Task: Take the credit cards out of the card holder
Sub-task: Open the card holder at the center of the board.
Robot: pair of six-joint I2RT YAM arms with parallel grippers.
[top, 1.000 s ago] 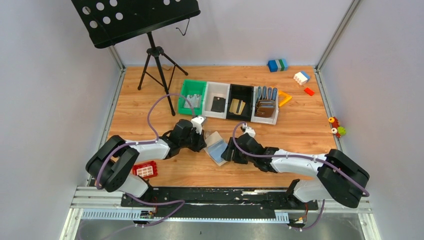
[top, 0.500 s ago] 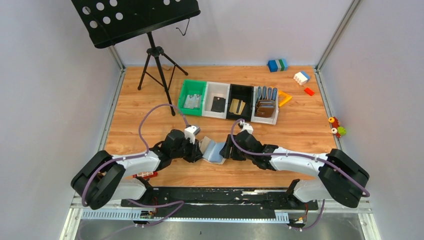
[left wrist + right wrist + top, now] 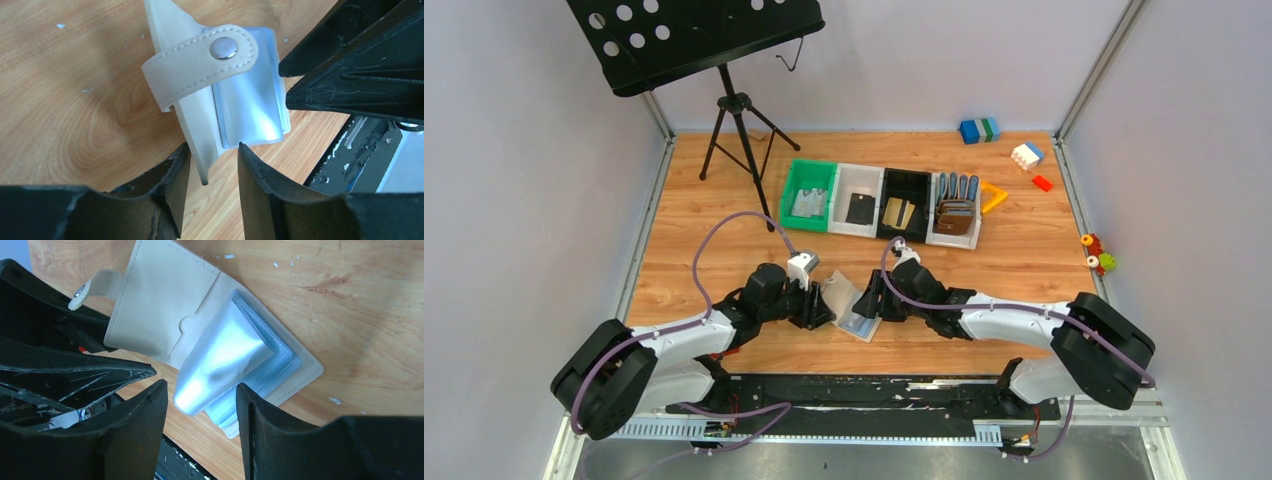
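left wrist view: my left hand (image 3: 212, 150) is released, fingers (image 3: 172, 175) apart astride the cream cover of the card holder (image 3: 195, 115), which lies open on the bench (image 3: 75, 100) between both hands. my right hand (image 3: 200, 387) straddles its blue sleeves (image 3: 225, 350); gripping or not, i cannot tell. i should pin the cover, then fan sleeves. glare hides whether credit cards are inside.

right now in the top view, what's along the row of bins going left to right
green bin with silvery grey cards → white bin with black card → black bin with gold cards → pale bin with brown wallets → yellow piece
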